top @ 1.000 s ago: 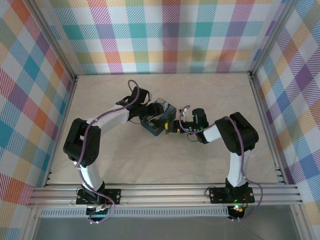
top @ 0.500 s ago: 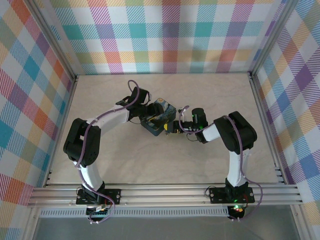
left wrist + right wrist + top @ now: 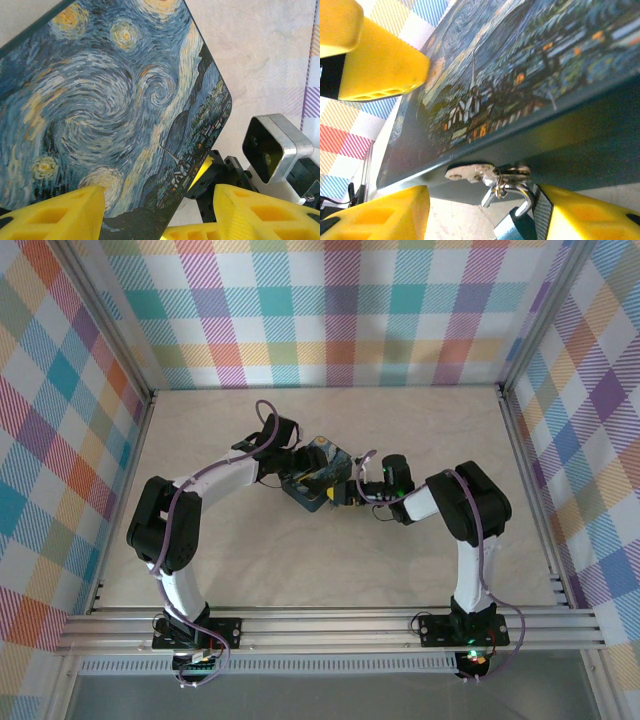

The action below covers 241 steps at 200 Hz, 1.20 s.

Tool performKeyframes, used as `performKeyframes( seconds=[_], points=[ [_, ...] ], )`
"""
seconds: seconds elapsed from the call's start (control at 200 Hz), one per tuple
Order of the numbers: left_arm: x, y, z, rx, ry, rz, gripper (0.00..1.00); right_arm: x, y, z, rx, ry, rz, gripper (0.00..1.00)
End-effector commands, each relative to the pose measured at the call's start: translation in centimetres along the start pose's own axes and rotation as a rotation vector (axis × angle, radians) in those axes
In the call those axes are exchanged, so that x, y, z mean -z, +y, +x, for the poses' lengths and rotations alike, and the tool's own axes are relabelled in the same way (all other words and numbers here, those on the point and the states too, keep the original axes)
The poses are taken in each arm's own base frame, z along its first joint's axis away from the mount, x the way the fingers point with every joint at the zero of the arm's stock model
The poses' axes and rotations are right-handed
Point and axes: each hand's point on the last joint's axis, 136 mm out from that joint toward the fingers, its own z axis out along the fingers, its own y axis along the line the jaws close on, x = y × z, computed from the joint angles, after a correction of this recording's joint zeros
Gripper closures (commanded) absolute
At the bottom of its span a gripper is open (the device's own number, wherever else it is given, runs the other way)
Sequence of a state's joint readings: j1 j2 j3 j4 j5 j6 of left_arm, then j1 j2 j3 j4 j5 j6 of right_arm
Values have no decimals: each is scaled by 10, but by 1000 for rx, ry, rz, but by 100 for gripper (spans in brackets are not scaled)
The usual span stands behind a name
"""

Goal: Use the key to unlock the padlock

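Open going over bare tabletop behind, left and right of the tin, and in front toward the arm bases. Blocked in the middle by that tin, left hand at its left end, right hand at its near corner. Cramped between the right hand's parted fingers: padlock beside one, tin's side wall close by. Hemmed by plaid walls on three sides.

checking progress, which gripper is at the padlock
The right gripper: the blue padlock hangs between its yellow fingers, under the tin's edge. The left gripper is over the tin's painted lid.
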State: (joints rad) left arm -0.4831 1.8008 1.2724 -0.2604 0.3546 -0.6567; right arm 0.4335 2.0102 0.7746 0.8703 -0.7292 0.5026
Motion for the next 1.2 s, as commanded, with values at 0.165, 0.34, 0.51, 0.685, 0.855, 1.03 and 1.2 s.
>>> performKeyframes(
  seconds=[0.165, 0.34, 0.51, 0.685, 0.855, 1.03, 1.2],
  points=[
    [-2, 3, 5, -21, 8, -15, 41, -4, 9, 2, 46, 15, -44, 44],
    [-1, 3, 5, -21, 9, -15, 41, 1, 13, 6, 52, 12, -49, 52],
    [-2, 3, 5, -23, 9, -15, 41, 5, 15, 9, 57, 13, -46, 56],
    [-2, 4, 5, -22, 9, -17, 41, 6, 14, 11, 54, 18, -41, 60],
    [-1, 3, 4, -25, 6, -15, 41, 3, 14, 6, 59, 14, -40, 61],
    [-2, 3, 5, -24, 7, -17, 41, 3, 6, 4, 56, 12, 4, 59],
    [-2, 4, 5, -25, 6, -19, 41, 2, 4, 4, 47, 11, 3, 59]
  ],
)
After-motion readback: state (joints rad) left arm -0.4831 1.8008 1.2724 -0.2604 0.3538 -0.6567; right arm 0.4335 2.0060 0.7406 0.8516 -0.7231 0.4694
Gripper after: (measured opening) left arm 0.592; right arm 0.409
